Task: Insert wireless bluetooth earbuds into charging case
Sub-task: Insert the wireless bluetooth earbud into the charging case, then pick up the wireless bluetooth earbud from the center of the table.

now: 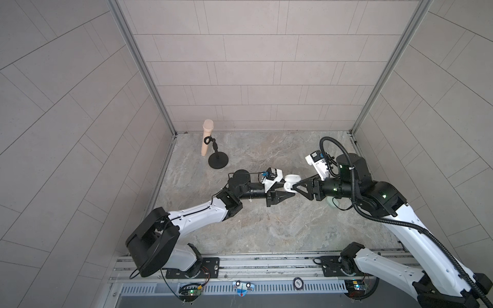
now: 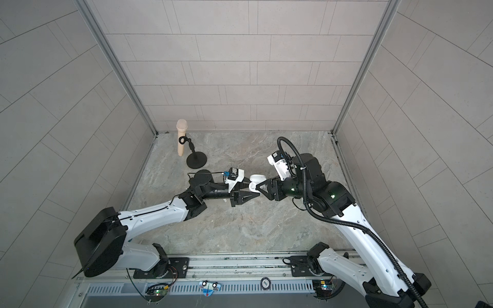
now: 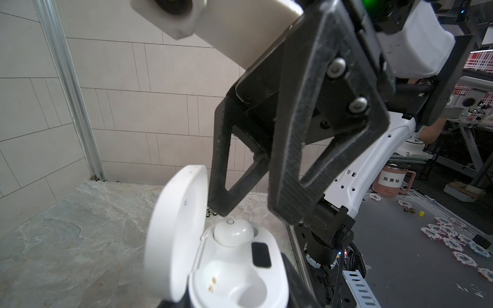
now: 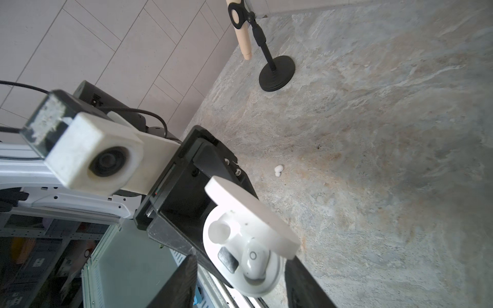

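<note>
My left gripper [image 1: 289, 187] is shut on the base of a white charging case [image 3: 240, 266], held above the table with its lid [image 3: 176, 221] open. One white earbud [image 3: 233, 233] sits in the case's far slot; the near slot [image 3: 234, 288] with gold contacts is empty. In both top views the case [image 2: 257, 178] hangs between the two grippers. My right gripper [image 3: 256, 217] stands open just above the seated earbud [image 4: 254, 260], its fingers [image 4: 184, 282] apart on either side without touching it. Another small white earbud [image 4: 278, 169] lies on the table.
A beige microphone [image 1: 207, 138] on a black round-based stand [image 1: 218, 161] stands at the back left of the stone table [image 1: 266, 226]. A mint green object [image 1: 333, 203] lies under my right arm. Tiled walls enclose three sides; a metal rail [image 1: 266, 266] runs along the front.
</note>
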